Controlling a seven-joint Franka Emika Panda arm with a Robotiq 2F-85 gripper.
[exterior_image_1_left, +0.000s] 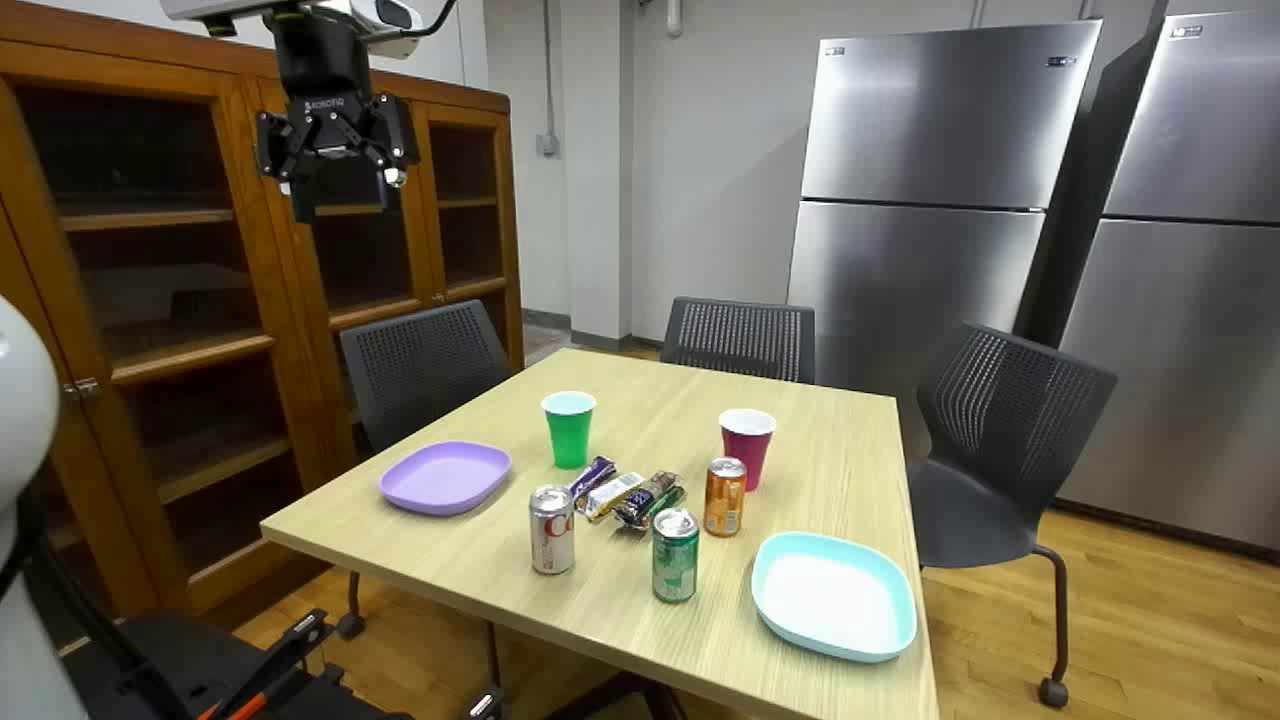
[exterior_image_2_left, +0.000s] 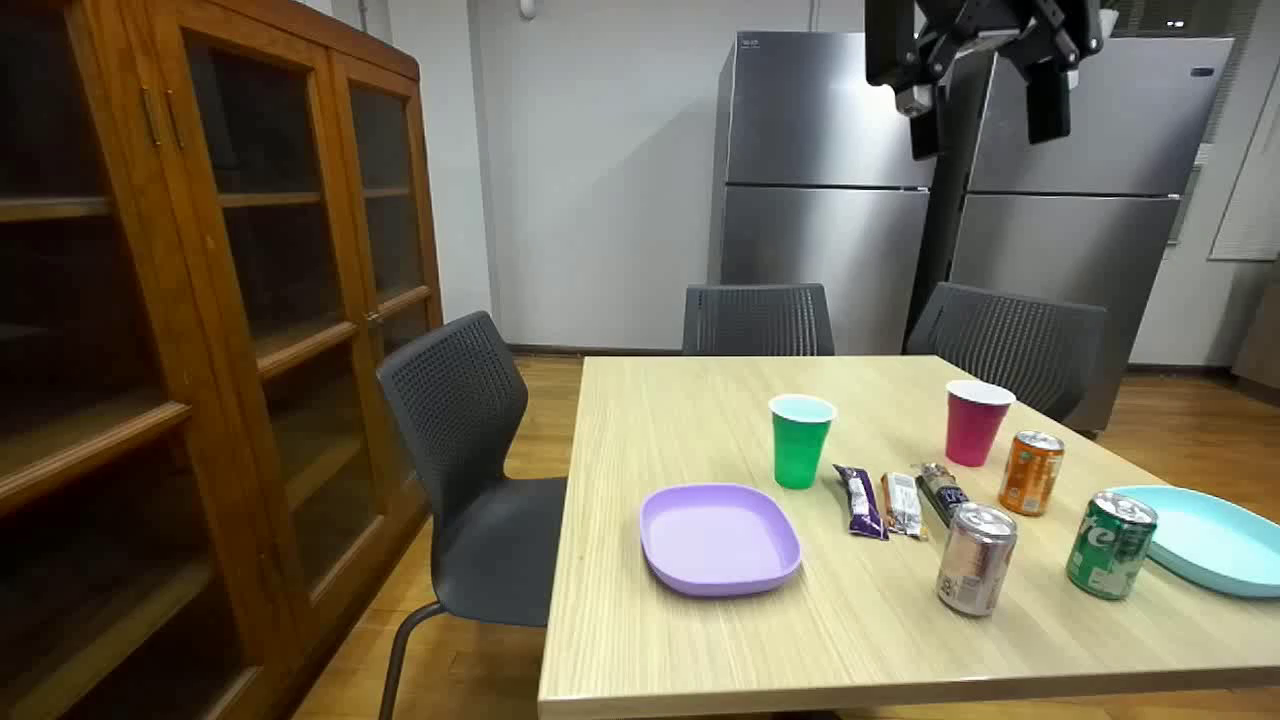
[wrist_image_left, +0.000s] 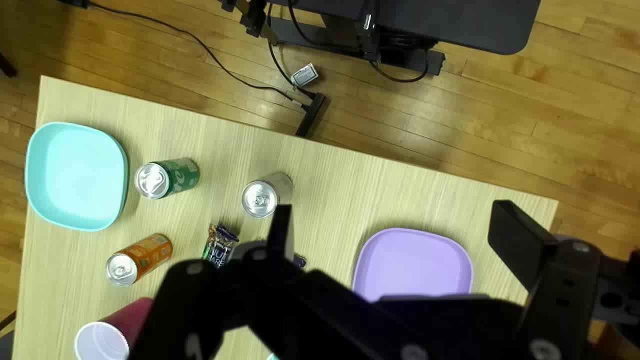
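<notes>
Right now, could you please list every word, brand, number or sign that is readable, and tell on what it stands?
"ROBOTIQ": on the hand.
"NUT": on a dark wrapper; the line beneath is unclear.
"C": red, on the silver can.
"e": white, on the green can.
Too small or blurred: the orange can, the other wrappers, the refrigerator badges, the white tag.

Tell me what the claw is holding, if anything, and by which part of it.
Nothing: the claw is open and empty, above the table.
</notes>
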